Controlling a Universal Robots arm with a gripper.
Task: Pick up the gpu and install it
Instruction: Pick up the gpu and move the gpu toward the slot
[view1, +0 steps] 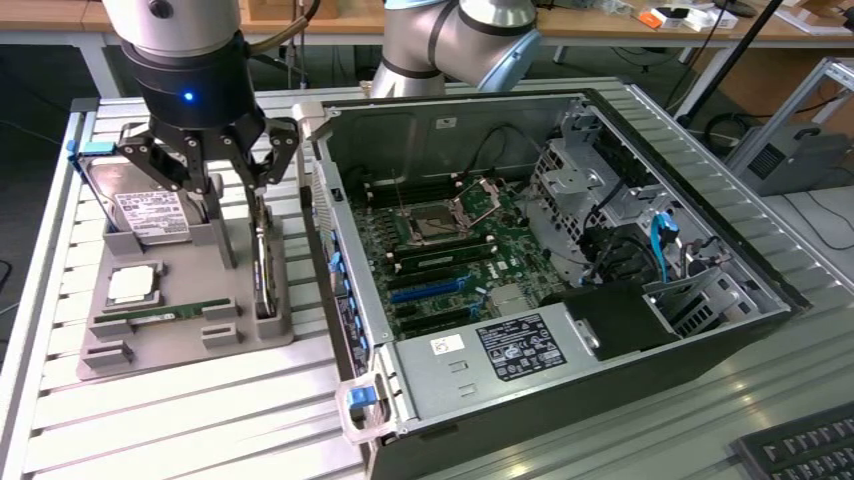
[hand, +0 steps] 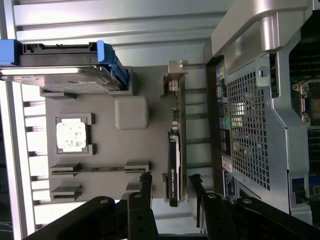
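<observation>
Hovering upper left in the exterior view, my gripper (view1: 236, 190) stands partly open, a finger either side of the gpu (hand: 173, 165) set on edge in its grey holder (view1: 167, 345).

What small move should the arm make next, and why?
Probably lower straight down a little. The open gripper hangs just above the gpu, which stands on edge in the gray holder; the fingers line up on either side of the card but are not yet around it.

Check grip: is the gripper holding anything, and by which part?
Nothing held. The gripper stands open astride one end of the gpu, fingers clear of it.
</observation>
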